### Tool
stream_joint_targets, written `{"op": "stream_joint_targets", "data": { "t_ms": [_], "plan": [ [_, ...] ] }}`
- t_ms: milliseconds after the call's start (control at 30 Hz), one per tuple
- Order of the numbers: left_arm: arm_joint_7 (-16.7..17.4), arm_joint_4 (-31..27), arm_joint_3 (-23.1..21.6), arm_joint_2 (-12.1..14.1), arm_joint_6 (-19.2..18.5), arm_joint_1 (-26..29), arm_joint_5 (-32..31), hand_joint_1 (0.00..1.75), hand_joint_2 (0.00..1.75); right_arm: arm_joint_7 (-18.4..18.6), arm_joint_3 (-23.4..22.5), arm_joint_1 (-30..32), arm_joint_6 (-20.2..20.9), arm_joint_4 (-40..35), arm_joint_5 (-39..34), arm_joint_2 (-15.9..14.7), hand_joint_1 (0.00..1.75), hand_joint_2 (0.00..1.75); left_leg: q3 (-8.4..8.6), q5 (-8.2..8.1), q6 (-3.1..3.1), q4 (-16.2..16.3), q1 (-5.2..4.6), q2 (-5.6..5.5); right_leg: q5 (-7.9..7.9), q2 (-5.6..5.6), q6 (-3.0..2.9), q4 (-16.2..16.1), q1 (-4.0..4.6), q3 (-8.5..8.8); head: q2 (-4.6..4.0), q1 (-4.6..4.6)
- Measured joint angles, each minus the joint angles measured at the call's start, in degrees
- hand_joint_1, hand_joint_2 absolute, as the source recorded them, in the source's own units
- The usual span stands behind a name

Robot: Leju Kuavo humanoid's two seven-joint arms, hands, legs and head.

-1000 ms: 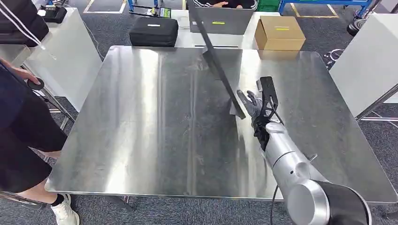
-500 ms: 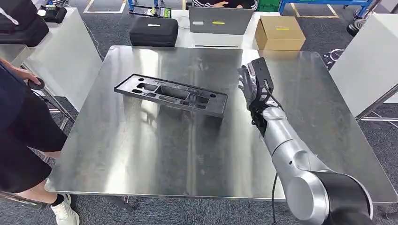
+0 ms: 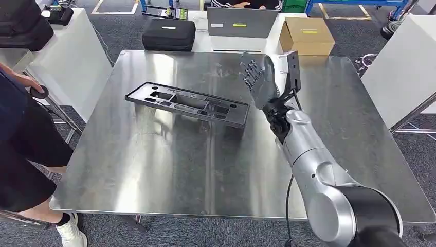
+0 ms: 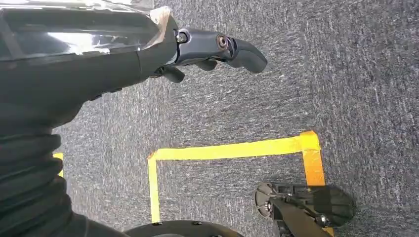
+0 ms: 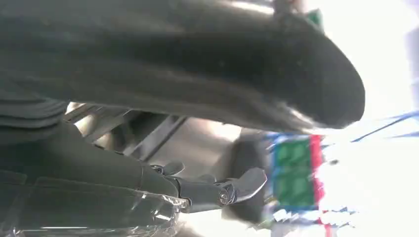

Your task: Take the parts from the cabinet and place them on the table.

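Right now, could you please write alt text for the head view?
A long black moulded part lies flat on a steel table, while the robot's right hand is raised just beside it, fingers apart and empty.

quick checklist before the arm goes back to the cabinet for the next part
1. Part lies flat on the table: ok.
2. Right hand is off the part, raised, fingers apart, holding nothing: ok.
3. Left hand holds nothing, hanging over the floor: ok.
4. Part is well inside the table edges: ok.
5. Person stands at the table's left side, apart from the arm: ok.
6. Cabinet and remaining parts: cannot tell.
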Motion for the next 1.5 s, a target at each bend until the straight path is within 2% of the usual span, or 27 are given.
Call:
{"op": "stream_joint_targets", "data": {
  "t_ms": [67,200,300,433,567,600,667,733,767,900,1000,1200,1433,1500],
  "plan": [
    [0.00,0.00,0.09,0.07,0.02,-0.01,0.09,0.00,1.75,-0.94,1.09,0.52,2.11,-1.53,-1.44,0.15,0.00,0.00,0.01,0.00,0.00,0.00,0.00,0.01,0.00,0.00,0.00,0.00,0.00,-0.01,0.00,0.00],
    [0.00,0.00,0.15,0.13,0.07,0.05,0.11,0.00,1.75,-1.31,2.05,1.24,2.70,-2.84,-1.94,0.26,0.00,0.00,0.00,0.00,0.00,0.00,0.00,-0.02,0.00,-0.01,0.00,0.00,0.00,0.00,0.00,0.00],
    [0.00,0.00,0.63,0.20,0.11,0.04,0.68,0.00,1.75,-2.60,3.94,3.06,6.20,-5.73,-5.23,0.24,0.00,0.00,0.03,0.00,0.00,0.00,0.00,0.01,0.00,0.00,0.00,-0.01,0.00,0.00,0.00,0.00],
    [0.70,0.00,1.01,0.26,0.44,0.06,1.38,0.00,1.75,-1.66,11.04,9.77,6.79,-16.47,-19.50,-1.12,0.00,0.00,0.01,0.00,0.00,0.00,0.01,-0.05,-0.01,-0.05,-0.01,-0.01,0.00,-0.03,0.00,0.00],
    [1.51,0.00,2.10,0.26,1.53,0.07,2.69,0.00,1.75,-3.80,20.64,18.39,2.96,-31.99,-28.44,-4.84,0.00,0.00,-0.01,-0.05,-0.03,0.01,0.00,0.02,-0.02,-0.03,-0.01,-0.02,-0.01,-0.14,0.00,-0.02],
    [1.51,0.00,2.45,0.26,1.95,0.07,3.17,0.00,0.00,-4.83,23.02,21.17,1.69,-36.93,-29.31,-6.21,0.00,0.00,-0.01,-0.07,-0.05,0.01,0.00,-0.01,-0.05,-0.03,-0.03,-0.03,-0.01,-0.37,0.00,0.00],
    [1.51,0.00,2.65,0.26,2.14,0.10,3.45,0.00,0.00,-6.36,24.51,24.06,0.43,-42.06,-29.17,-7.24,0.00,0.00,0.00,-0.18,-0.04,0.01,0.00,-0.03,-0.09,-0.04,-0.06,-0.03,-0.01,-0.50,0.00,0.00],
    [1.49,0.00,3.32,0.28,2.60,0.11,4.15,0.00,0.00,-8.80,27.83,28.37,-1.05,-48.89,-27.56,-9.93,0.00,0.00,0.05,-0.28,-0.09,0.00,0.00,-0.04,-0.24,-0.04,0.05,-0.04,-0.01,-0.46,0.00,0.02],
    [1.55,0.00,3.71,0.28,2.80,0.14,4.35,0.00,0.00,-10.52,29.44,32.01,-2.00,-53.69,-25.47,-11.37,0.00,0.00,0.09,-0.31,-0.12,0.00,0.00,-0.04,-0.25,-0.05,0.04,-0.04,-0.01,-0.42,0.00,0.00],
    [2.14,0.00,4.33,0.39,3.13,0.23,4.81,0.00,0.00,-15.69,33.53,41.16,-4.77,-64.77,-16.76,-14.86,0.00,0.00,0.00,-0.34,-0.11,0.00,-0.03,-0.01,-0.25,0.00,0.04,-0.03,-0.01,-0.06,0.00,-0.04],
    [2.14,0.00,4.87,0.44,3.15,0.25,4.83,0.00,0.00,-17.04,35.06,46.45,-5.43,-70.93,-15.77,-16.74,0.00,0.00,0.05,-0.39,-0.14,0.00,0.00,-0.05,-0.36,-0.04,0.06,-0.03,0.00,0.03,0.00,0.02],
    [1.31,0.00,5.03,0.61,2.67,0.23,4.98,0.00,0.00,-16.15,35.73,49.81,-6.89,-74.90,-15.69,-17.42,0.00,0.00,0.32,-0.55,-0.17,-0.01,0.01,-0.03,-0.52,-0.01,-0.03,-0.04,0.00,-0.21,0.00,0.00],
    [0.70,0.00,5.05,1.22,1.25,0.24,4.98,0.00,0.00,-16.08,34.99,53.77,-7.48,-76.67,-15.69,-18.32,0.00,0.00,0.32,-0.78,0.15,0.06,-0.45,-0.03,-0.50,-0.01,0.12,-0.10,-0.35,0.20,0.00,-0.02],
    [0.70,0.00,5.05,1.42,0.96,0.25,4.94,0.00,0.00,-16.26,34.69,54.49,-7.53,-76.93,-15.62,-18.54,0.00,0.00,0.32,-0.83,0.27,0.12,-0.64,-0.03,-0.54,0.00,0.32,-0.10,-0.55,0.32,0.00,0.00]
  ]
}}
